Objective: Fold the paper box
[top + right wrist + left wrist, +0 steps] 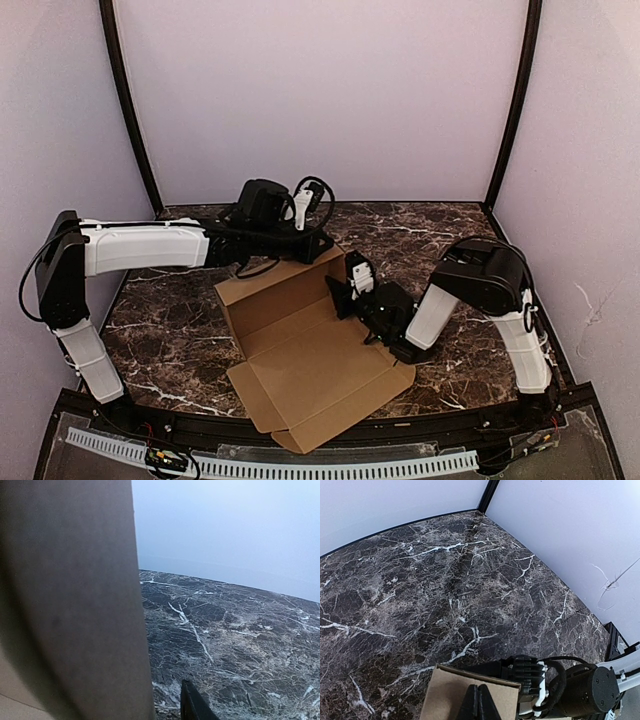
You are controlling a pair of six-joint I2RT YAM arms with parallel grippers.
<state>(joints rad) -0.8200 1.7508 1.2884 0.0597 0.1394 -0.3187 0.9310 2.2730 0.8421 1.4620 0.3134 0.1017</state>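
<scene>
Top external: paper box (310, 360) part-folded, centre frame. Left gripper (323, 244) closed tight at its upper corner. Right gripper (345, 291) opening unclear.

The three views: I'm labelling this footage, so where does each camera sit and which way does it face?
Top external: above and behind the bases, looking down on the marble table and paper box; both arms show.
Left wrist: on the left arm, facing rightward across the table; the shut left gripper shows at the bottom, in front of a box flap, the right arm beyond.
Right wrist: close beside an upright box flap, facing out over the table; one dark finger shows.
Shared: all three see box and table.
</scene>
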